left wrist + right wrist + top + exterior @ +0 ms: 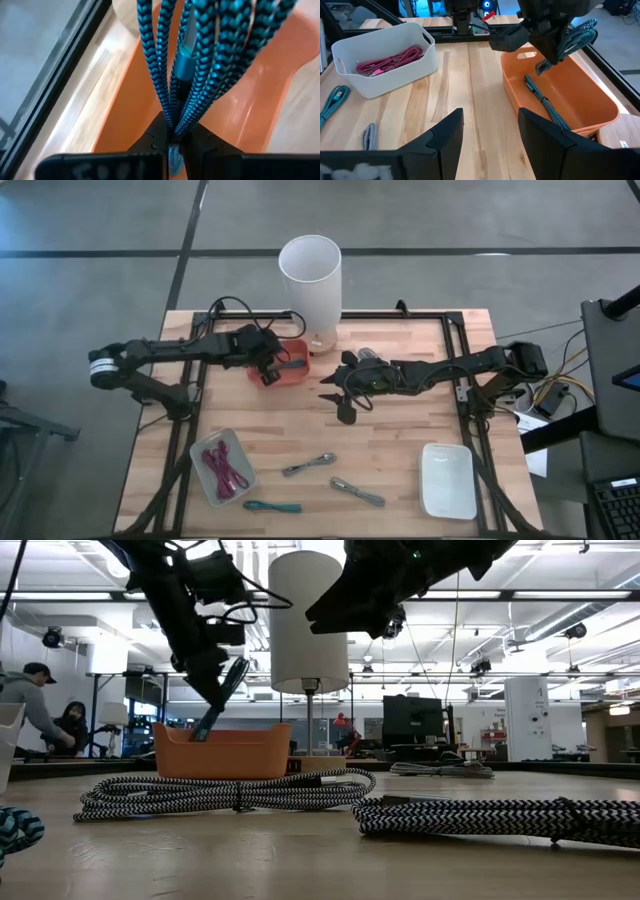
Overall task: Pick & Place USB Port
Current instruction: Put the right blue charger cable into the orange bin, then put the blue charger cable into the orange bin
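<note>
— Cable first: what have you got in your left pincer?

— A bundle of blue braided cable (200, 60), clenched between my left gripper (175, 142)'s fingers. The loops fan out ahead of the fingers, and a blue plug shell shows among them. I hold it over the orange bin (290, 373), which sits near the back of the table (400, 480), just in front of the tall white cylinder (311, 280).

— Is the bin bare?

— No. From my right wrist I see another blue cable (547, 105) lying along its floor, while the bundle I grip (575, 37) hangs above the rim.

— And your right pincer?

— My right gripper (343, 395) hovers near the middle of the table, just beside the orange bin, fingers spread apart and holding nothing.

— What else lies about?

— A white bin (222, 465) toward the front left with a red cable (224, 468) coiled in it. Just in front of that, a teal cable (272, 506) on the bare wood. Two black-and-white braided cables (310, 464) lie near the front centre, close together but apart. A second white tray (447, 480) sits at the front right. Beyond the table, at table height, a person (25, 705) in a cap shows far off on one side of the room.
</note>
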